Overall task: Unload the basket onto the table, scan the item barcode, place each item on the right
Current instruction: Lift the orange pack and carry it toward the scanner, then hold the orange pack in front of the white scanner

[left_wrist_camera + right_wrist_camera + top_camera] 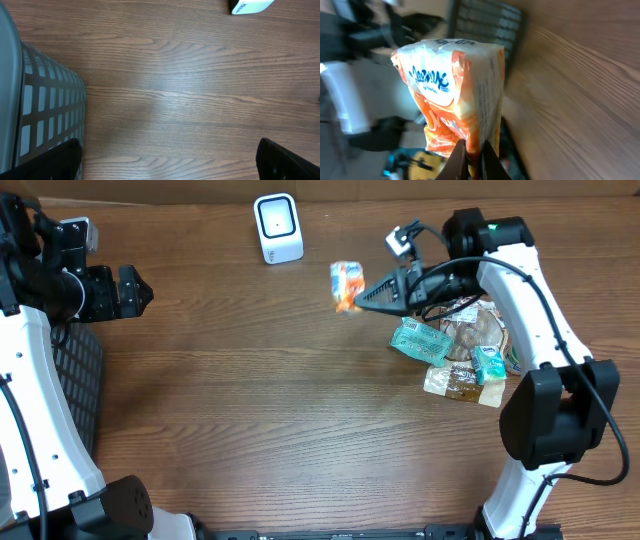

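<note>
Holds an orange tissue packet (pixel 346 284) up off the table (pixel 250 410) with the right gripper (pixel 356 298), squeezed tight on just one thin edge. Hangs it between the white scanner (pixel 277 227) and the pile of snacks (pixel 460 345), near the scanner but not in front of its face. Has the left gripper (pixel 140 292) spread wide and empty, far off by the dark basket (pixel 75 370).

Could go wrong in a few ways. Grips only a thin, crinkly edge, so might let the packet slide out and drop on a fast swing. Could show the wrong side to the scanner, since cannot tell from here where the barcode sits. Might bump the scanner and knock it over if pushed in too close. Might get no beep if held too far off or tipped.
</note>
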Robot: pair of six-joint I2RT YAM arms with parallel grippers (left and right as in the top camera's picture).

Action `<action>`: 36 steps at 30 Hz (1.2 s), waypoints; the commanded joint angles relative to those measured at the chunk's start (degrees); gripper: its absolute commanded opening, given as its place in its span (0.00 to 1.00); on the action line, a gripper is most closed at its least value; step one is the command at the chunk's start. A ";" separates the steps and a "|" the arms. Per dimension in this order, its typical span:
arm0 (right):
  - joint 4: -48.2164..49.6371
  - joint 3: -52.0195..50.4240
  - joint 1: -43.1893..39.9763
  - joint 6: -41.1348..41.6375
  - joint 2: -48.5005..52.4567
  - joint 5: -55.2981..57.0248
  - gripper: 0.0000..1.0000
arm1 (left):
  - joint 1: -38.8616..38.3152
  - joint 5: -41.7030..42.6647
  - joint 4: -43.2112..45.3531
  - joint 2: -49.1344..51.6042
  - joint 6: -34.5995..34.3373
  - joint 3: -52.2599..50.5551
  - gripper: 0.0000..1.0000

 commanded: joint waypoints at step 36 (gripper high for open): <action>73.40 21.81 28.13 -18.97 28.22 116.87 0.04 | -0.42 0.07 0.09 -0.11 1.03 0.57 1.00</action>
